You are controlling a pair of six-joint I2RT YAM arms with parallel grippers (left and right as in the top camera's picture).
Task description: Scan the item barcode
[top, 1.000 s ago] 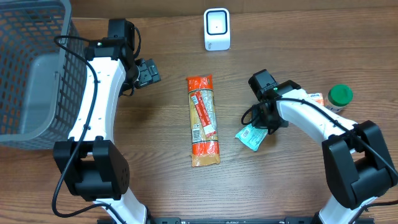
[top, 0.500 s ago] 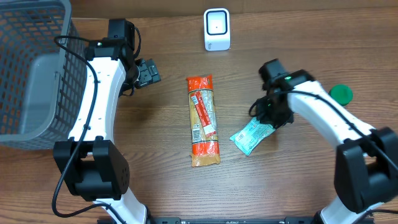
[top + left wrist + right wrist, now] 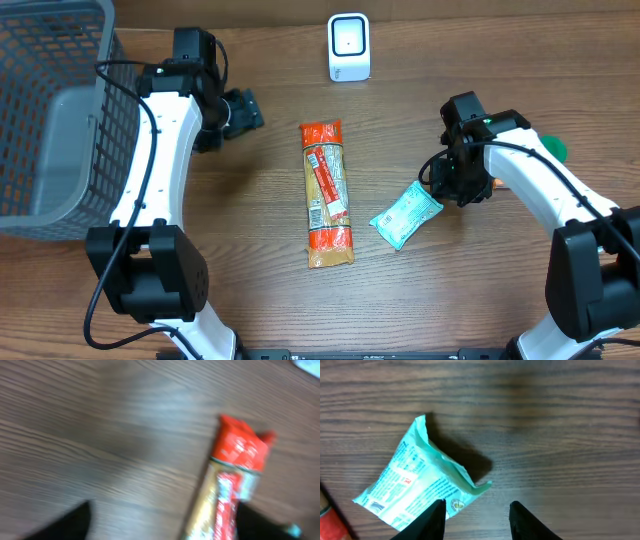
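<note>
Right gripper (image 3: pixel 457 187) part-open, empty, just beside teal packet (image 3: pixel 405 215) right of centre on the table (image 3: pixel 250 265); left gripper (image 3: pixel 248 108) wide, empty, toward the far edge.

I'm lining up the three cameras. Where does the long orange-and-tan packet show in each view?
Overhead: the long orange-and-tan packet lies lengthwise mid-picture, below the white scanner.
Left wrist: the packet is blurred, right of centre, orange end uppermost.
Right wrist: only a red sliver at the bottom-left edge.
Shared landmark: the teal pouch, just right of it in the overhead and right wrist views.
</note>
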